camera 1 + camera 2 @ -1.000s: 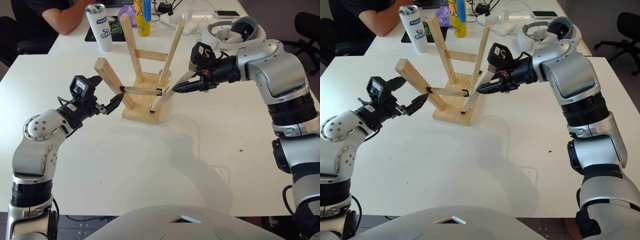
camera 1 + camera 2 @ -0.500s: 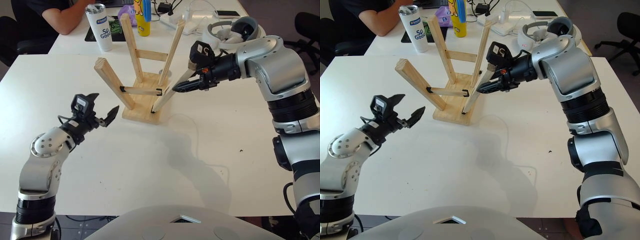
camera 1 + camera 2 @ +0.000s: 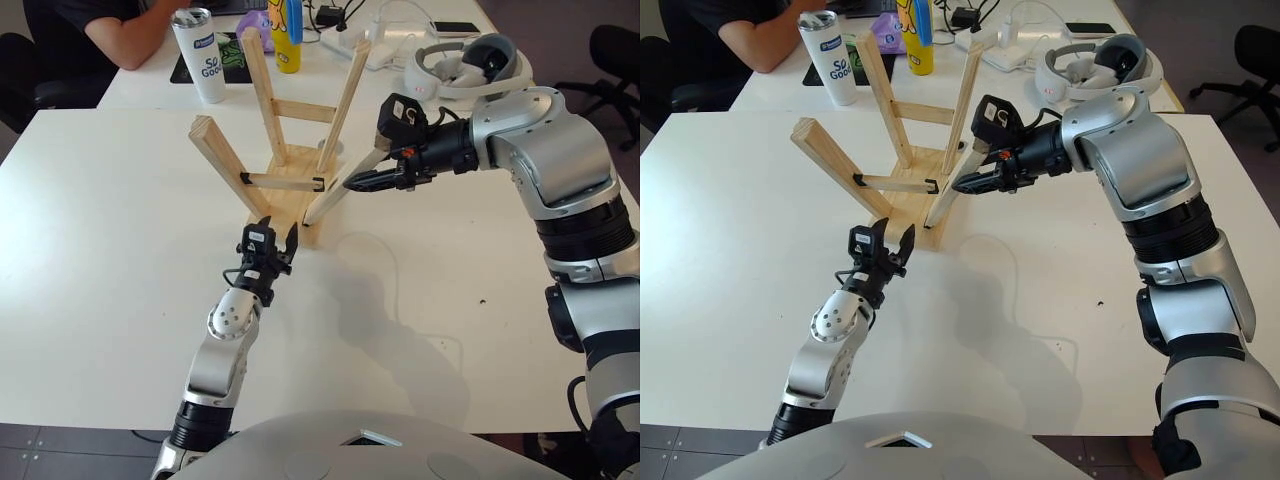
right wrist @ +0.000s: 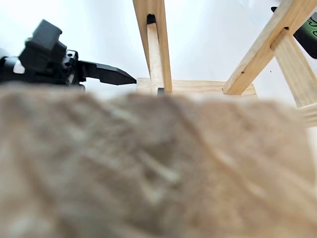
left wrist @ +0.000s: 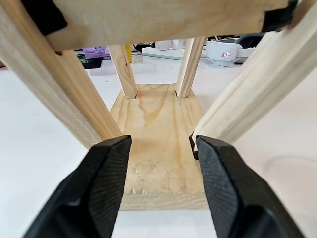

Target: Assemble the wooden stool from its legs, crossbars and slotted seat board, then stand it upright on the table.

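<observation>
The stool (image 3: 290, 205) sits upside down toward the back of the table (image 3: 120, 250). Its board (image 5: 158, 124) lies flat on the top, and all four legs stick up, splayed, with crossbars (image 3: 283, 182) joining them. The right gripper (image 3: 352, 183) comes in from the right and is clamped on the near right leg (image 3: 325, 203), partway up. The left gripper (image 3: 279, 229) is low at the board's near edge. Its fingers (image 5: 111, 171) are about half open, in line with the gap between the two near legs, and whether they touch the wood I can't tell. Behind, on the next table (image 3: 140, 85), stand a tumbler (image 3: 200, 55) and a yellow bottle (image 3: 288, 35), with a headset (image 3: 470, 62) off to the right.
</observation>
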